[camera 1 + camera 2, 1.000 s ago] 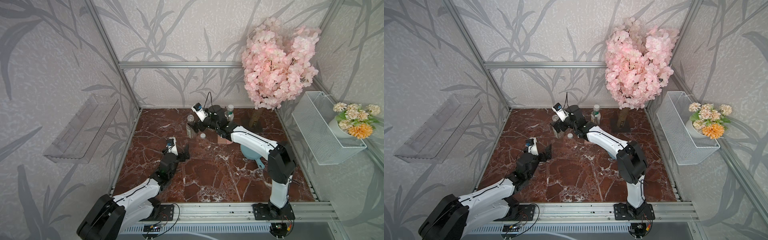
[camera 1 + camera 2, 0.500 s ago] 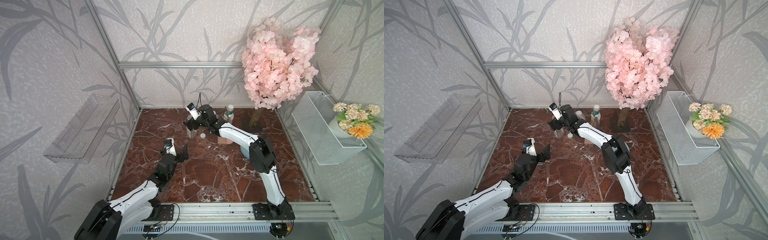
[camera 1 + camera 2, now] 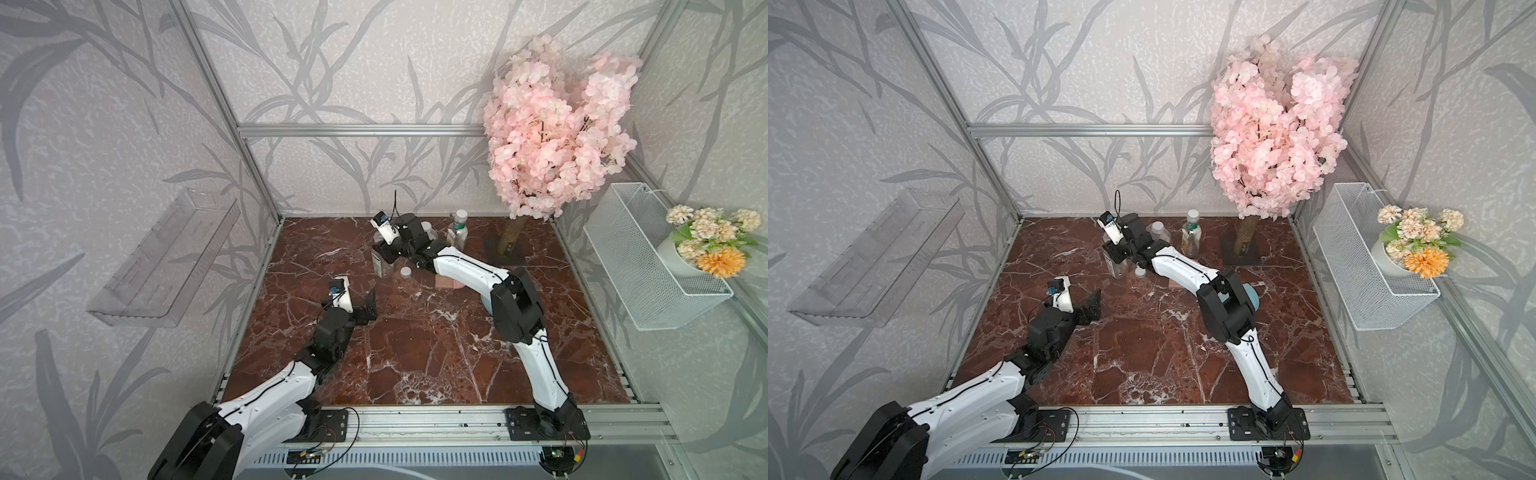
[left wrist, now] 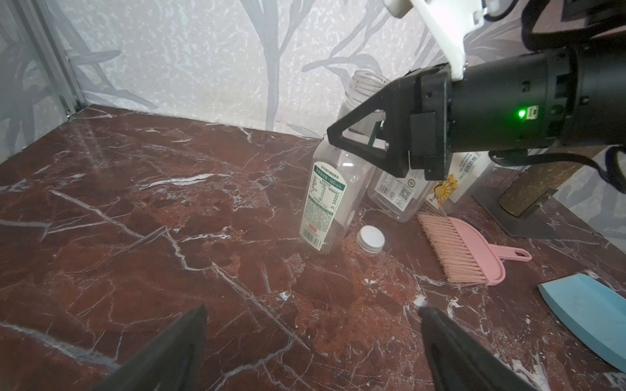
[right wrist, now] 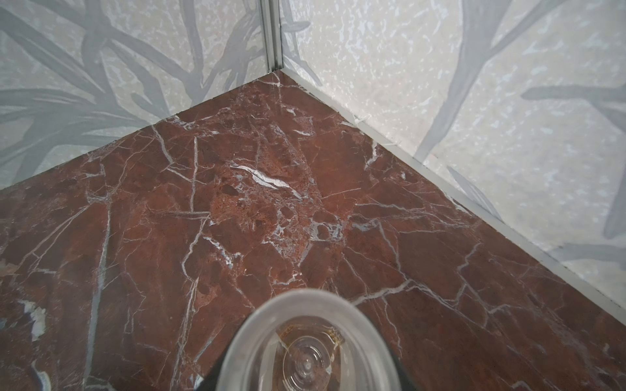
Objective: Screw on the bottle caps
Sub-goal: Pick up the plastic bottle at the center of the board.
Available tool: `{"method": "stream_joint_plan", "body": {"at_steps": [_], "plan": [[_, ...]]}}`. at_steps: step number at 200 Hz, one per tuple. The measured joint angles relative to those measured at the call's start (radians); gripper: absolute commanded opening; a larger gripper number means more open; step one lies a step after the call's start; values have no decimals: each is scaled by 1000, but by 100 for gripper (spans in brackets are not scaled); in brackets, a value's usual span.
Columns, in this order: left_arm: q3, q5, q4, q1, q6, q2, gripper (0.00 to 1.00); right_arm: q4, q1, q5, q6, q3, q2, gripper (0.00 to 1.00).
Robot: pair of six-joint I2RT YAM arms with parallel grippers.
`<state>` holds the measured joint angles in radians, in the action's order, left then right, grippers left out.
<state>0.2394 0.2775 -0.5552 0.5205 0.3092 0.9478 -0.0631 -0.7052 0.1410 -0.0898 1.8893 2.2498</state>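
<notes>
My right gripper [image 3: 384, 249] [image 4: 338, 135] is shut on the neck of a round clear bottle [image 3: 383, 266] [image 3: 1118, 268] [image 4: 325, 203] with a green-white label, standing at the back of the table. Its uncapped mouth [image 5: 306, 342] fills the space between my jaws in the right wrist view. A loose white cap [image 3: 405, 272] [image 3: 1140, 272] [image 4: 371, 238] lies beside that bottle. Behind stands a squarer capped bottle [image 3: 1159, 232] [image 4: 396, 193]. A third bottle [image 3: 458, 230] [image 3: 1192, 237] wears a white cap. My left gripper [image 3: 362, 305] [image 4: 313, 309] hangs open and empty, nearer the front.
A pink brush [image 4: 464, 250] and a blue dustpan [image 4: 589, 315] lie right of the bottles. The pink blossom tree's base [image 3: 509, 245] stands at the back right. A wire basket [image 3: 648, 257] hangs on the right wall, a clear shelf [image 3: 166, 266] on the left wall.
My right arm swung left to the round labelled bottle and its jaws closed on the neck. The left arm barely shifted and stayed open.
</notes>
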Motion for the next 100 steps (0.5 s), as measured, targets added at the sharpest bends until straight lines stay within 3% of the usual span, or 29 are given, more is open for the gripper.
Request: {"method": "stream_joint_plan", "body": {"at_steps": [26,56,100], "plan": [[-16,-62,-34,0,-31,-50,100,-5,2,25,-39,-163,-135,21],[-40,-185,-114,0,-83,-88,100,-45,18,151,-114,-402,-423,17],[-42,-607,-319,4,-151,-60,100,-160,55,453,-263,-643,-872,19]]}}
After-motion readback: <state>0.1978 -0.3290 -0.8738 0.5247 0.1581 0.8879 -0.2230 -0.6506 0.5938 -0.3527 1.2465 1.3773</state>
